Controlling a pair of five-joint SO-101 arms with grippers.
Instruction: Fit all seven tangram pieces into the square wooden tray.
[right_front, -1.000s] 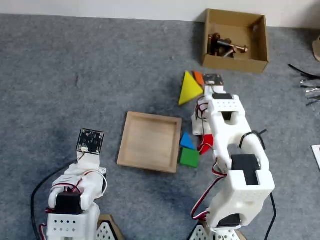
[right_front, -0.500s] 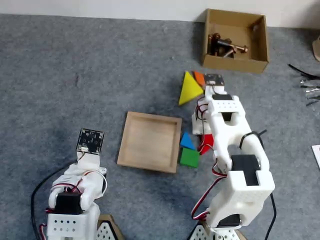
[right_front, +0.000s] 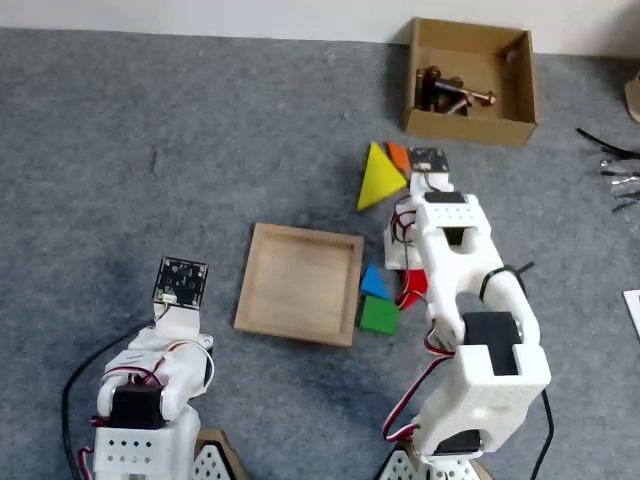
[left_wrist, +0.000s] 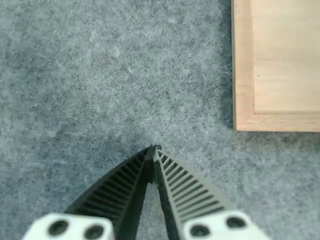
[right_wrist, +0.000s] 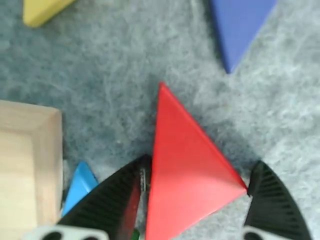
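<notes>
Right wrist view | right tool (right_wrist: 200, 167) spread | astride red triangle (right_wrist: 182, 150)

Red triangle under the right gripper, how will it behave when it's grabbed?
The red triangle looks rigid and flat, so it probably won't flex. Its slanted edges, between the open fingers of the right gripper, may let it twist or slip when squeezed. The carpet likely resists sliding.

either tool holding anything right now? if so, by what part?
Left tool is shut on nothing. Right tool is open astride the red triangle, one finger at an edge, one near a corner; a clamp cannot be told.
</notes>
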